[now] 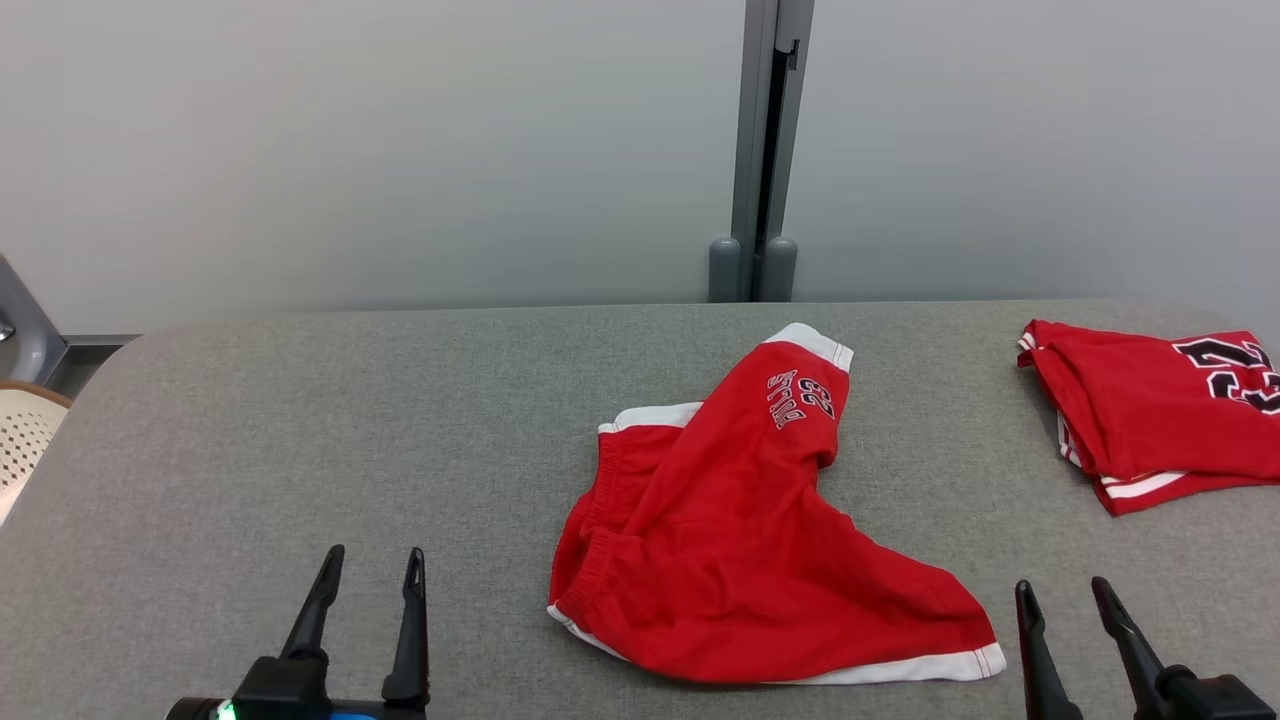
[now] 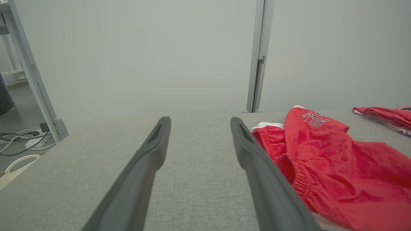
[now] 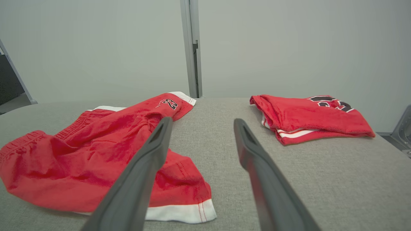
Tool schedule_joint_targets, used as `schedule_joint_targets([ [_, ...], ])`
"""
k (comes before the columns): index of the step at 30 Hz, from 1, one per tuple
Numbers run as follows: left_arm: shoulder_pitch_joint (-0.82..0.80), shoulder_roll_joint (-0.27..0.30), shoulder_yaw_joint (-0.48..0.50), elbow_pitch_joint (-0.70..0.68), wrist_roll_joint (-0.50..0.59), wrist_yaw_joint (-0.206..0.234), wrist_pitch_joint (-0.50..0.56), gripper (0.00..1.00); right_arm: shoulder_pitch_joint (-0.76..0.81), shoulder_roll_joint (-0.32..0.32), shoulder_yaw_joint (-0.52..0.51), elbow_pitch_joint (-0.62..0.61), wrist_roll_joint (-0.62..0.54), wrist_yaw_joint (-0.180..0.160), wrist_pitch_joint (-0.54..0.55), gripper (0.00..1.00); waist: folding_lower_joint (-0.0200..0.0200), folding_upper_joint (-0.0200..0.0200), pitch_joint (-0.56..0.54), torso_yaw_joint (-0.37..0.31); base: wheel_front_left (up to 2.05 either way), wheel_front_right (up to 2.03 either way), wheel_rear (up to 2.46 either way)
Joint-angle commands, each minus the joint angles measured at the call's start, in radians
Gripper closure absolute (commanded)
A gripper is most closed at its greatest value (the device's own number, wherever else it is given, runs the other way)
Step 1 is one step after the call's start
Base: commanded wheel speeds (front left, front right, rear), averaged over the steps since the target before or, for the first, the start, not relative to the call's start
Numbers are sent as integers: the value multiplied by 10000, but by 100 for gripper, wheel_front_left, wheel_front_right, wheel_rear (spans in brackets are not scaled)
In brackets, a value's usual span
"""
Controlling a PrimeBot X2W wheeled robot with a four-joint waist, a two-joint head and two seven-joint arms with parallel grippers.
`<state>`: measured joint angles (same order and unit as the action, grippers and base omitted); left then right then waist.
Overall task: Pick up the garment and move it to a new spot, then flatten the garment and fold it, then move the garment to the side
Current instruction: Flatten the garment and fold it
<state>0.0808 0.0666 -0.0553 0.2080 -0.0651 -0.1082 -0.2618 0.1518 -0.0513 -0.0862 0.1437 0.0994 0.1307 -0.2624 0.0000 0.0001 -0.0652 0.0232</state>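
Across the grey woven-fabric tabletop (image 1: 300, 430), two red garments are lying and two grippers are hovering at the near edge. At nine o'clock in the head view, one cream perforated plastic basket (image 1: 20, 440) is peeking in beside the table's rounded corner.

At seven o'clock, the left gripper (image 1: 375, 552) is pointing its two long dark fingers toward twelve o'clock. They are standing spread wide, gripping nothing and hanging over bare fabric, near the shorts' waistband but apart from it.

At the middle, leaning toward five o'clock, one pair of crumpled red knit shorts (image 1: 740, 530) with white hem bands and black lettering is lying unfolded. Its gathered waistband is facing nine o'clock. One leg is reaching toward one o'clock, with the lettering showing near its hem, and the other is spreading toward four o'clock.

At twelve o'clock, one grey metal post (image 1: 765, 150) is running up the pale wall behind the table.

At five o'clock, the right gripper (image 1: 1060, 583) is also pointing toward twelve o'clock, its fingers parted wide and carrying nothing. Its left finger is sitting just beside the near leg's white hem, though I cannot tell whether the two are touching.

At three o'clock, one folded red jersey (image 1: 1150, 410) with white trim and a black number is lying well apart from the shorts, by the table's right edge.
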Motion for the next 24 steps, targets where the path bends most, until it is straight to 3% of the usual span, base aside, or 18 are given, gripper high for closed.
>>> schedule_joint_targets([
  [1,-80,44,-140,61,-20,-60,-42,0,-114,13,73,85,-53,1,-31,0,0,-1,17,-25,0,0,0],
  [5,-505,197,-562,255,2,-151,-43,0,-412,-74,265,573,-411,1,-32,0,0,-1,95,-124,0,0,0],
  [12,-1227,561,-1653,1136,-143,-248,-42,0,-1033,-765,847,2120,-415,1,21,0,0,-1,271,-288,0,0,0],
  [24,-2269,1788,-5060,3573,-1183,-222,-42,0,-2209,-1612,2332,4642,201,-1,12,0,0,-1,683,-550,0,0,0],
])
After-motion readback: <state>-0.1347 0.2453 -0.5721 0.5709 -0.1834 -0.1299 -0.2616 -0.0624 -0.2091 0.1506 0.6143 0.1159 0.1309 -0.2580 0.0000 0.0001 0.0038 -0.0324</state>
